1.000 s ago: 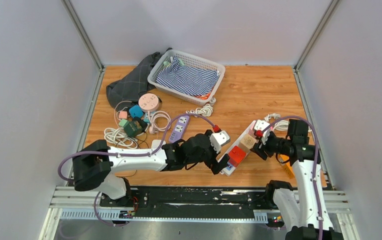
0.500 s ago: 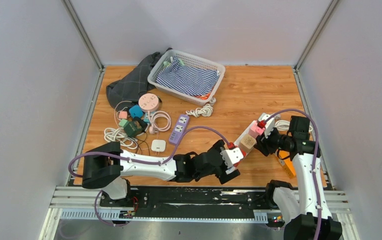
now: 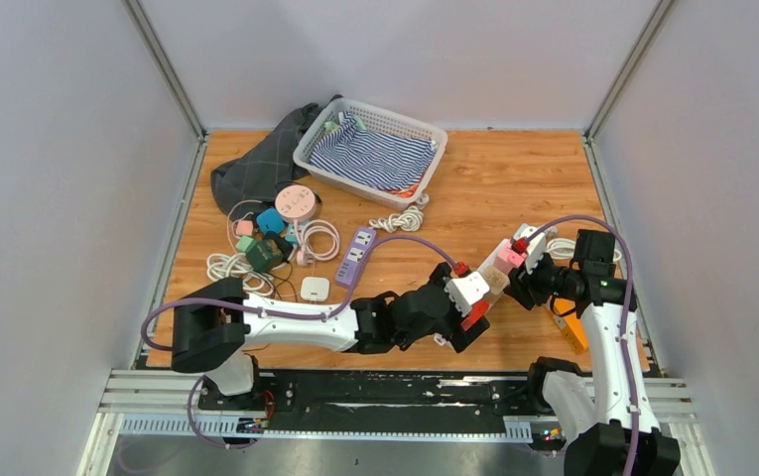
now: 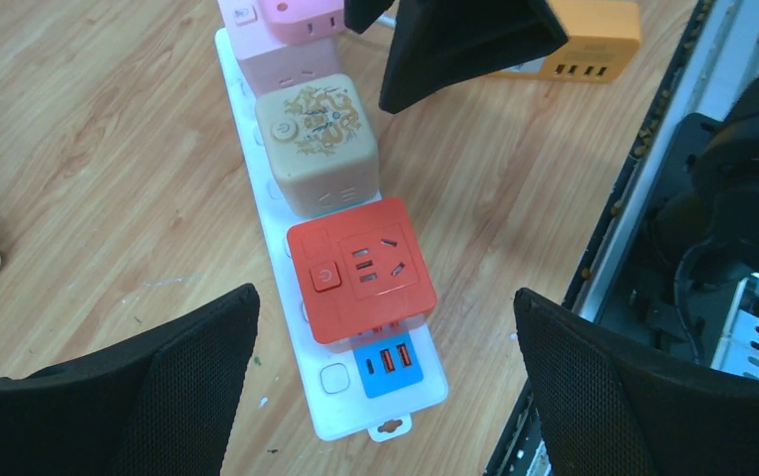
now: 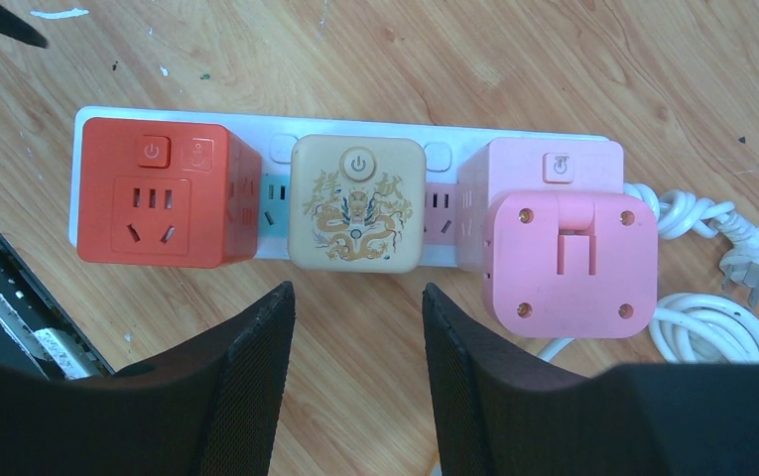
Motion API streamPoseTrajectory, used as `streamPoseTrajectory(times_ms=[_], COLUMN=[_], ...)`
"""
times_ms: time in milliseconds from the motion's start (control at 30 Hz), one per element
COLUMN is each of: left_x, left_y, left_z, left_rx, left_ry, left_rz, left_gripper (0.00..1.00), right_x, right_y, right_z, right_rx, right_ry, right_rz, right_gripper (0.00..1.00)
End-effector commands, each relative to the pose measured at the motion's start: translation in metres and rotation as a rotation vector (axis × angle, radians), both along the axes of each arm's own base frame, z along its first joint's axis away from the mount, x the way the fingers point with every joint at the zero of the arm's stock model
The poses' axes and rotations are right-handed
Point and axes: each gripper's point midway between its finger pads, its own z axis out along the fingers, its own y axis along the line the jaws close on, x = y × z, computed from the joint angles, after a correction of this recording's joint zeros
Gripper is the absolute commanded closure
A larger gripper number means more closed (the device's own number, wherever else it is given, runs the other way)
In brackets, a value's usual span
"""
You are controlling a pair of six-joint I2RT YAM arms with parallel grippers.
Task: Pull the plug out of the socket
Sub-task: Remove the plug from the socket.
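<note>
A white power strip (image 4: 355,392) lies on the wooden table and carries three cube plugs: a red one (image 4: 360,270) at its near end, a beige dragon-printed one (image 4: 317,142) in the middle, and a pink one (image 4: 291,30) at the far end. My left gripper (image 4: 385,296) hovers wide open above the red cube (image 3: 474,314), a finger on each side and clear of it. In the right wrist view the strip (image 5: 276,149) lies crosswise, with the red (image 5: 162,193), beige (image 5: 357,203) and pink (image 5: 564,238) cubes. My right gripper (image 5: 357,289) is open beside the beige cube and holds nothing.
An orange adapter (image 4: 578,40) lies right of the strip, near the table's metal edge rail (image 4: 653,169). The strip's white cable (image 5: 702,297) coils past the pink cube. Farther left are a purple strip (image 3: 355,255), a pile of cables and adapters (image 3: 266,238) and a basket (image 3: 370,149).
My left arm has swung right and now hangs over the strip's near end and the red cube. My right gripper has narrowed a little and shifted slightly right.
</note>
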Motion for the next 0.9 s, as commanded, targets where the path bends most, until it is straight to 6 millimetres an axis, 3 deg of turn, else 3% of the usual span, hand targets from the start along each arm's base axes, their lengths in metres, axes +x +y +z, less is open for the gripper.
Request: streamPoseTrajectory(times_ms=[0, 300, 700, 867], left_x=[0.01, 0.031, 0.024, 0.031], left_y=[-0.007, -0.004, -0.02, -0.021], left_z=[-0.017, -0.037, -0.05, -0.054], left_rx=[0.019, 0.008, -0.005, 0.004], left_ry=[0.02, 0.068, 0.139, 0.123], left_rz=[0.047, 0.235, 0.22, 0.254], left_gripper=[0.01, 0.05, 0.07, 0.08], right_x=[0.001, 0.0, 0.0, 0.0], right_y=[0.0, 0.001, 0.002, 0.003], right_z=[0.008, 0.006, 0.004, 0.004], right_rx=[0.017, 0.019, 0.022, 0.024], right_ry=[-0.01, -0.01, -0.006, -0.006], right_rz=[-0.005, 0.002, 0.009, 0.012], right_gripper=[0.47, 0.47, 0.47, 0.47])
